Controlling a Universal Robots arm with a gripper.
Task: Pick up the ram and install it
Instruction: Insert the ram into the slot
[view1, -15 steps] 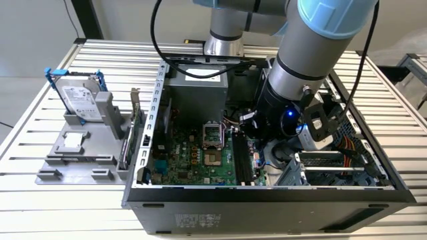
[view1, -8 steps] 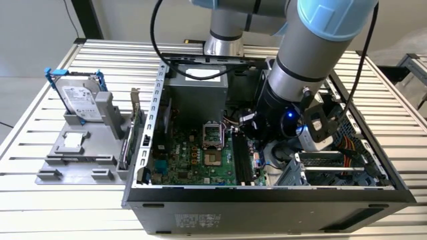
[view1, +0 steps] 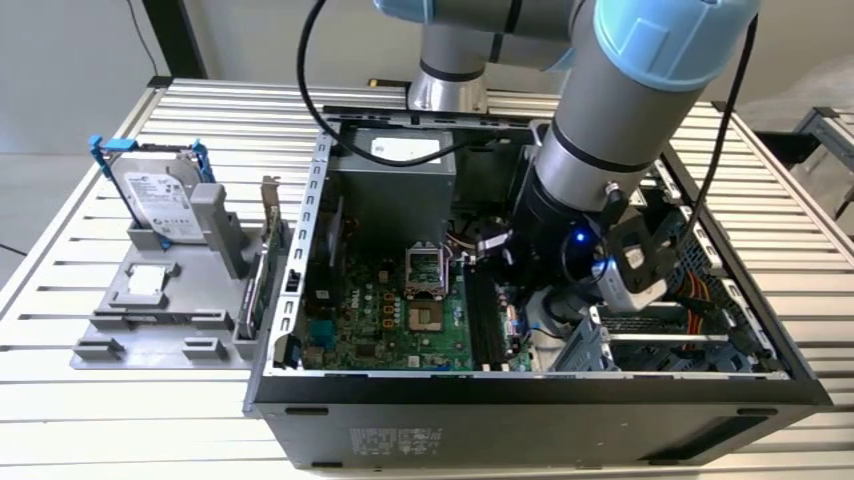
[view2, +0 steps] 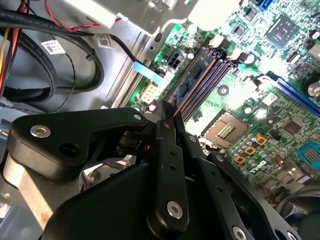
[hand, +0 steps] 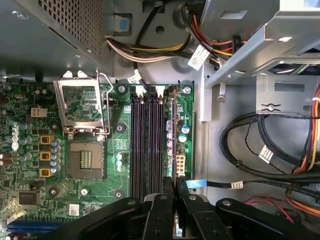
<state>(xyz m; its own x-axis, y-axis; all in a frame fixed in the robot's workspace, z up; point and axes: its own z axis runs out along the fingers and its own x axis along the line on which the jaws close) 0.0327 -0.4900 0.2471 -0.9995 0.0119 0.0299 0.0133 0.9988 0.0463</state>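
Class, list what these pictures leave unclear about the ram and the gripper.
1. Near end of the ram, both wrist views: covered by the jaws of the gripper.
2. Lower edge of the ram, first wrist view: seen edge-on, so seating depth is unclear.
3. The grasp, exterior view: blocked by the arm.

One ram (hand: 170, 135), one hard drive (view1: 158, 196), four memory slots (hand: 145, 142).

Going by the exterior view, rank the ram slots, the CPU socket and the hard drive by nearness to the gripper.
1. Ram slots, beside the gripper, toward the exterior view's left.
2. CPU socket, further left, mid-motherboard.
3. Hard drive, outside the case on the grey stand, far left.
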